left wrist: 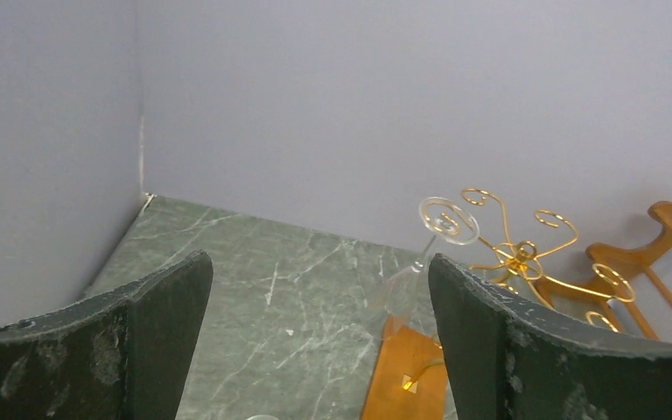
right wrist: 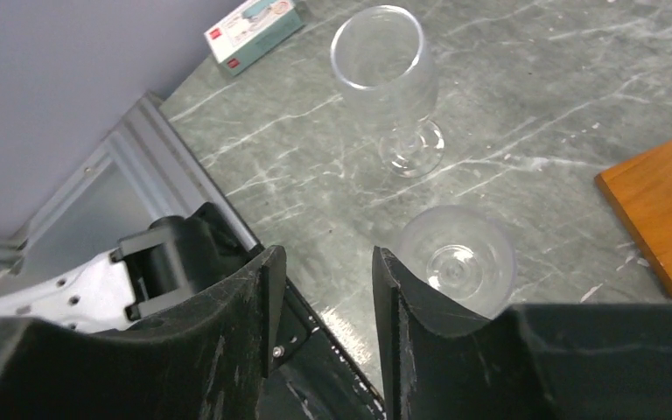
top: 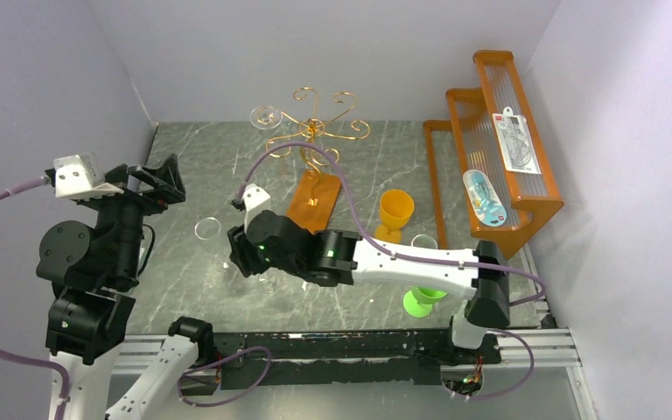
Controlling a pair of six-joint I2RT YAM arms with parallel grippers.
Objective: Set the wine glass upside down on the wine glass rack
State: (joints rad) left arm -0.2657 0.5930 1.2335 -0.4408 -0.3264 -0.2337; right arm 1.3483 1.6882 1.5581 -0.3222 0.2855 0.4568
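Right gripper [right wrist: 325, 258] sits half-closed on nothing — better to widen it, shift to the glass [right wrist: 455, 261] at 3 o'clock, then pinch; left gripper [left wrist: 319, 262] gapes wide.

No legible text anywhere; red-marked print on the small teal box [right wrist: 254, 29] too small.

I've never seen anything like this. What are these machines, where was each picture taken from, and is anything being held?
Two robot arms are bolted to a table. One picture looks down from above; the other two come from a camera on each wrist. The left gripper is wide open and empty. The right gripper, jaws slightly apart, holds nothing beside a wine glass and a second glass. Also there: the wine glass rack, a hanging glass upside down on it, an orange goblet, a green goblet, an orange shelf.
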